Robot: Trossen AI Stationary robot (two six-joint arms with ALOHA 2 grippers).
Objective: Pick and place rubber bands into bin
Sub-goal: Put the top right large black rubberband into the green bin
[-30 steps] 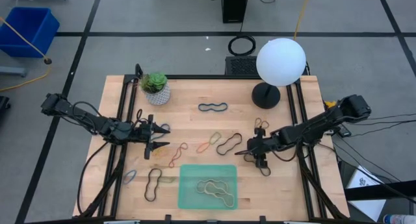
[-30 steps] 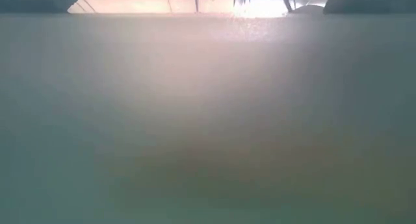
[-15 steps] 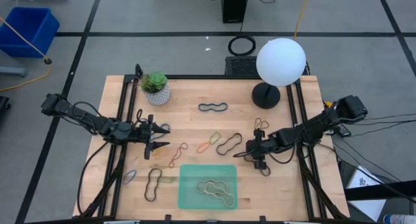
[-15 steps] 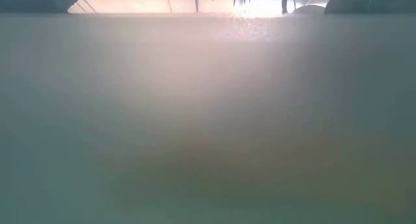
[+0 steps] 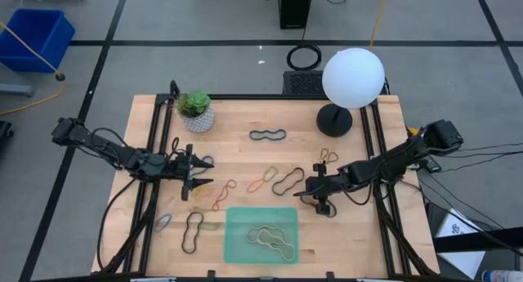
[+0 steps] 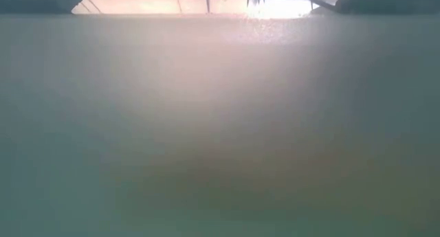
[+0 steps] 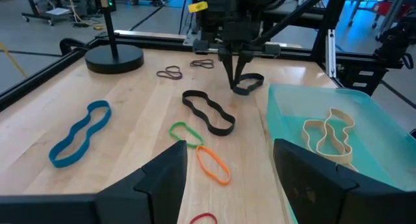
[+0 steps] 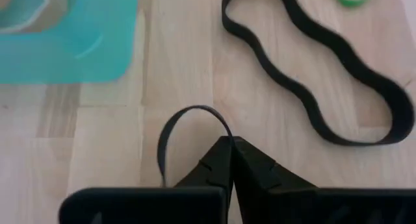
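Rubber bands lie scattered on the wooden table: a long black wavy one point(image 5: 288, 181), a blue one point(image 5: 268, 135), orange and green ones point(image 5: 261, 181), a red one point(image 5: 221, 197) and a black one point(image 5: 192, 231) at the near left. The green bin point(image 5: 288, 215) sits at the near middle and holds tan bands point(image 5: 263, 235). My right gripper point(image 8: 231, 145) points down just right of the bin, shut on a small black rubber band point(image 8: 190, 113). My left gripper point(image 5: 196, 177) waits open at the table's left, touching nothing. My right gripper pinches one strand of the small black rubber band point(image 8: 224, 134) between its two fingertips. The fingers come from above, pointing down. A loop of the band arches up beside the fingertips, and its other part point(image 7: 252, 85) lies on the table by the bin's far corner.
A potted plant point(image 5: 196, 110) stands at the far left. A lamp with a white globe point(image 5: 353, 76) and a black base point(image 5: 333, 118) stands at the far right. Two small dark bands point(image 5: 328, 156) lie near the right rail. A blue bin point(image 5: 33, 37) sits on the floor.
My right gripper has shut on the small black rubber band and shifted a little toward the table's left edge, drawing the band along with it. My left gripper has kept still.
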